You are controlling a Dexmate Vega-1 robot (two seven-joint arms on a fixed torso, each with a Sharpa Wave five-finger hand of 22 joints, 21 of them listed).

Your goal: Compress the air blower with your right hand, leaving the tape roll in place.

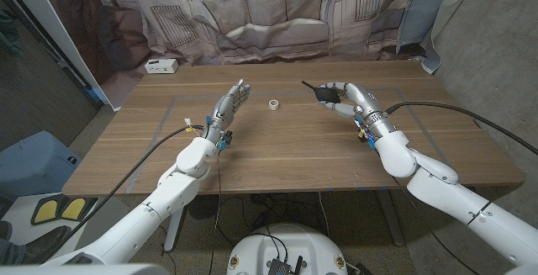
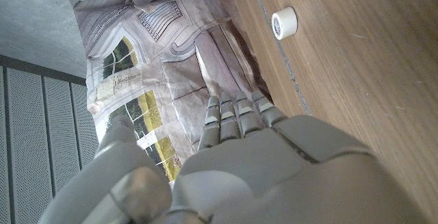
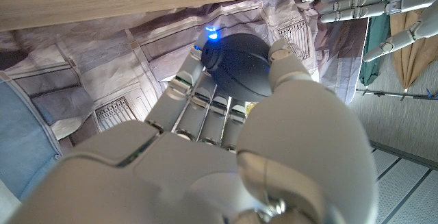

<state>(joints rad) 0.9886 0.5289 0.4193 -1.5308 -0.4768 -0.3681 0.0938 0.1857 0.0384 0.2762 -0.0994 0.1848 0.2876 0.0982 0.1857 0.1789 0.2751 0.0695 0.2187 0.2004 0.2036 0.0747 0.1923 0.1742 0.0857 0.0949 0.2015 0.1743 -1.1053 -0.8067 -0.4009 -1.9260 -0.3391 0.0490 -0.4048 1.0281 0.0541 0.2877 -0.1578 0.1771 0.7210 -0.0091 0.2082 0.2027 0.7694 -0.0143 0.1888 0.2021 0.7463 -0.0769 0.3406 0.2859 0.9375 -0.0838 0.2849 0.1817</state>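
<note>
My right hand (image 1: pixel 340 96) holds the black air blower (image 1: pixel 326 94) above the table's far right part, its thin nozzle pointing left. In the right wrist view the fingers (image 3: pixel 205 104) and thumb wrap the blower's round black bulb (image 3: pixel 236 66). The small white tape roll (image 1: pixel 274 104) stands on the table between the two hands, apart from both; it appears as a white ring (image 2: pixel 284 23) in the left wrist view. My left hand (image 1: pixel 227 111) is to the roll's left, fingers straight and together, holding nothing (image 2: pixel 239 125).
A white box (image 1: pixel 160 66) sits at the table's far left corner. A printed cloth backdrop (image 1: pixel 277 10) hangs behind the table (image 1: pixel 277 153). Black cables run along both forearms.
</note>
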